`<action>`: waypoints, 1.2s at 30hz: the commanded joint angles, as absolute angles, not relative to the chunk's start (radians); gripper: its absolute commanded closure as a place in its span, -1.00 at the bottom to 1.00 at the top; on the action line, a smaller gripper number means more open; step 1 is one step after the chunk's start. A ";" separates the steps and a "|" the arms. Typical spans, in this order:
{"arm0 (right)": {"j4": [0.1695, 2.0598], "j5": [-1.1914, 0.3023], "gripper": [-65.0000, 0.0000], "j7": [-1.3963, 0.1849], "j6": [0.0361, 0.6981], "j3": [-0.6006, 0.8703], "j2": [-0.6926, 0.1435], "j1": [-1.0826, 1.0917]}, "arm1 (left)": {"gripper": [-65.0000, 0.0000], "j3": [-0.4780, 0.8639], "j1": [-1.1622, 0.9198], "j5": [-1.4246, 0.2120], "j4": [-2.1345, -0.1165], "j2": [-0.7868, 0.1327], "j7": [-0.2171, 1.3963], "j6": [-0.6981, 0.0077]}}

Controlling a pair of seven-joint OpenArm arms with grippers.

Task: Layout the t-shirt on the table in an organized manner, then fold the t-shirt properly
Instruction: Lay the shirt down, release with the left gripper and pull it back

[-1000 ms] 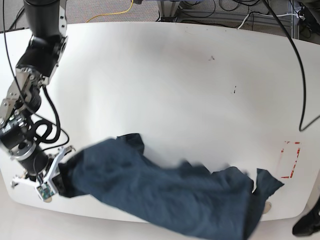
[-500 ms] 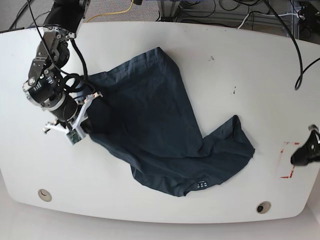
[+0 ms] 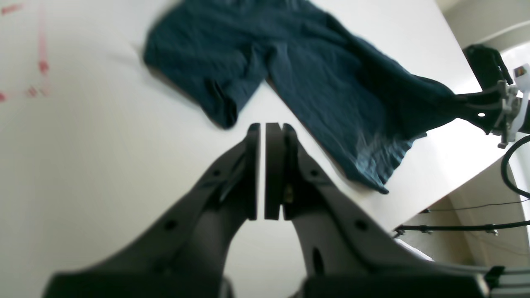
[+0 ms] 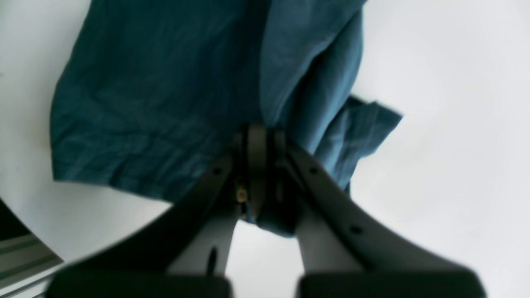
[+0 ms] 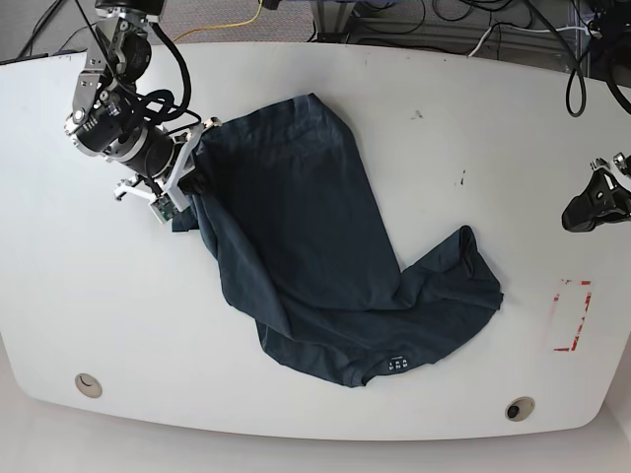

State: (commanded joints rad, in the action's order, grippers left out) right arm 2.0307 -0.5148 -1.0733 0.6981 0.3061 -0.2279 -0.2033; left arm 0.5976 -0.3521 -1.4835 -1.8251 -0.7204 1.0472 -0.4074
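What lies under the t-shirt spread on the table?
Only the white table shows around the t-shirt. Anything beneath the cloth is covered, so it cannot be seen.

- My left gripper hangs over the bare table, its jaws pressed together on nothing.
- The t-shirt lies at twelve to two o'clock.

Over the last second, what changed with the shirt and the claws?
The right claw, shut on the shirt, dragged it from the table's near edge up toward the far left, leaving it spread across the middle instead of hanging over the edge. The left claw, shut and empty, moved up along the right edge. The red tape mark stayed put.
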 joint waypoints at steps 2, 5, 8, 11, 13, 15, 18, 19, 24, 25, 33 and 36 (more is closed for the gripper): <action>2.029 -0.513 1.00 -1.056 0.698 0.306 -0.234 -0.213 | 1.00 0.593 -0.371 -1.484 -1.825 -0.705 1.047 -0.406; 2.028 -0.503 1.00 -1.050 0.698 0.331 -0.245 -0.214 | 1.00 0.562 -0.380 -1.484 -1.825 -0.661 1.047 -0.406; 2.026 -0.463 1.00 -1.049 0.698 0.367 -0.243 -0.211 | 1.00 0.526 -0.380 -1.477 -1.836 -0.634 1.047 -0.406; 2.026 -0.412 1.00 -1.049 0.698 0.387 -0.246 -0.188 | 1.00 0.486 -0.380 -1.435 -1.847 -0.611 1.047 -0.406; 2.025 -0.380 1.00 -1.049 0.698 0.394 -0.249 -0.171 | 1.00 0.467 -0.378 -1.425 -1.848 -0.595 1.047 -0.406; 2.025 -0.351 1.00 -1.049 0.698 0.395 -0.249 -0.170 | 1.00 0.452 -0.366 -1.423 -1.848 -0.581 1.047 -0.406; 2.025 -0.315 1.00 -1.049 0.698 0.395 -0.249 -0.166 | 1.00 0.398 -0.341 -1.414 -1.845 -0.572 1.047 -0.406; 2.025 -0.306 1.00 -1.049 0.698 0.395 -0.249 -0.166 | 1.00 0.383 -0.335 -1.408 -1.845 -0.570 1.047 -0.406; 2.025 -0.263 0.92 -1.049 0.698 0.395 -0.248 -0.171 | 1.00 0.285 -0.297 -1.376 -1.844 -0.567 1.047 -0.406; 2.025 -0.259 0.85 -1.049 0.698 0.395 -0.246 -0.171 | 1.00 0.268 -0.292 -1.369 -1.844 -0.561 1.047 -0.406; 2.025 -0.246 -0.11 -1.049 0.698 0.397 -0.242 -0.191 | 0.76 0.176 -0.263 -1.328 -1.844 -0.542 1.047 -0.406; 2.025 -0.246 -0.42 -1.049 0.698 0.397 -0.242 -0.193 | 0.38 0.165 -0.255 -1.328 -1.844 -0.513 1.047 -0.406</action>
State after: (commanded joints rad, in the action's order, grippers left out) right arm 2.0246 -0.2463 -1.0487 0.6981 0.3966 -0.2417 -0.1926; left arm 0.1649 -0.2555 -1.3280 -1.8435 -0.5132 1.0472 -0.4058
